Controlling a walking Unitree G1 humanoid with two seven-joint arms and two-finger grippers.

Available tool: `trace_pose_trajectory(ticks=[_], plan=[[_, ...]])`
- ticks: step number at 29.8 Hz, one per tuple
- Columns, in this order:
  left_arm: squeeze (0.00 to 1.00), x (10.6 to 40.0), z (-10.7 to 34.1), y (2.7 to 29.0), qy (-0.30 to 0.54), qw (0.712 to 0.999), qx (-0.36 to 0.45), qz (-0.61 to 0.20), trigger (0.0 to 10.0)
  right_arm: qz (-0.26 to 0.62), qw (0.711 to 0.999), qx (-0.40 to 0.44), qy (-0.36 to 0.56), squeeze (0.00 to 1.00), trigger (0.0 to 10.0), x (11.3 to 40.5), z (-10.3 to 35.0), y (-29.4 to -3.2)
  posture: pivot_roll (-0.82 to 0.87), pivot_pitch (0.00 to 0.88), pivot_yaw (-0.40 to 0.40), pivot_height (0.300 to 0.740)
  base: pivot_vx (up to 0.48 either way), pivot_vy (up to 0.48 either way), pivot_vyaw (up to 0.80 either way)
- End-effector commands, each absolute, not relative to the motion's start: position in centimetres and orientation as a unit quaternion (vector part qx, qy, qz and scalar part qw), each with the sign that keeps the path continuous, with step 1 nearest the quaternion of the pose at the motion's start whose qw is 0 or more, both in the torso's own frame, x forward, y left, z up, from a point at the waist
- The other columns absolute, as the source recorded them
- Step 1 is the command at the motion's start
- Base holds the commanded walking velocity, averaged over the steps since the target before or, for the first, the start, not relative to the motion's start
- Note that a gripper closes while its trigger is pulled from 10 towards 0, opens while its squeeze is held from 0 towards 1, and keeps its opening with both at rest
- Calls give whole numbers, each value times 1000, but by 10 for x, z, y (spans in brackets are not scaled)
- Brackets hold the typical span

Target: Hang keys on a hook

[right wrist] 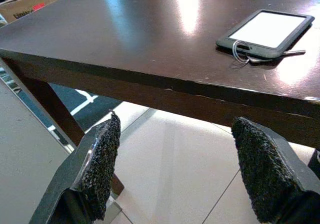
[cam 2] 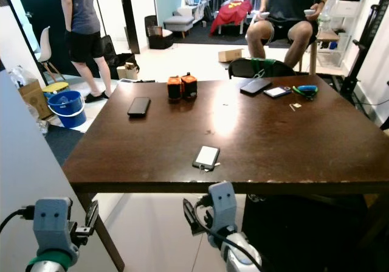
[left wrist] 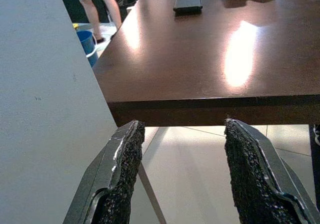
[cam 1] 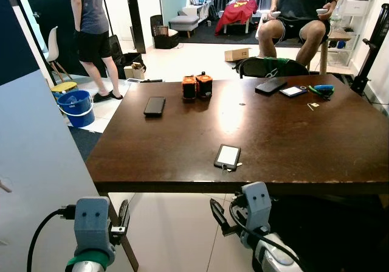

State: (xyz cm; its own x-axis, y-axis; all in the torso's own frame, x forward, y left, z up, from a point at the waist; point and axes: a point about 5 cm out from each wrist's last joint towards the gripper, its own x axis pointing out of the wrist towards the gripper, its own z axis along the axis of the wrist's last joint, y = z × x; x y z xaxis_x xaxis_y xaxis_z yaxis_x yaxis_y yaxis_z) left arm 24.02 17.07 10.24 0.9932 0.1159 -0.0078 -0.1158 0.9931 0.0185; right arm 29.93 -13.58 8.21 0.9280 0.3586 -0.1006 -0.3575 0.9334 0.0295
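Note:
A key on a small metal ring (right wrist: pixel 245 53) lies on the dark wooden table (cam 1: pixel 285 138), touching the near end of a white-screened device (cam 1: pixel 228 156). In the head views the key (cam 1: pixel 230 167) sits close to the table's front edge. My right gripper (right wrist: pixel 175 171) is open, above and in front of that edge, with the key ahead and below it. My left gripper (left wrist: pixel 182 171) is also open, above table height by the table's near left corner beside a pale panel (left wrist: pixel 45 108). No hook can be made out.
On the table lie a black phone (cam 1: pixel 154 106), two orange-black boxes (cam 1: pixel 197 86), and more devices at the far right (cam 1: pixel 293 91). A person stands at the far left (cam 1: pixel 91 22), another sits behind the table (cam 1: pixel 301 16). A blue bucket (cam 1: pixel 76 106) stands on the floor.

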Motion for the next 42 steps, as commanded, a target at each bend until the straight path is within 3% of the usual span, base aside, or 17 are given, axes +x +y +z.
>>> trace_pose_trajectory(ticks=[1, 10, 42], plan=[[0, 238, 101, 173, 10, 998, 15, 58, 10000, 183, 981, 13, 56, 0, 10000, 297, 79, -134, -179, 0, 145, 740, 0, 0, 0], [0, 238, 102, 171, 8, 999, 15, 50, 10000, 182, 982, 13, 55, 0, 10000, 298, 79, -134, -179, 0, 142, 740, 0, -414, 0], [0, 235, 102, 172, 9, 999, -7, 49, 10000, 172, 983, 24, 57, 0, 10000, 296, 78, -137, -175, 0, 147, 740, 0, 0, 0]])
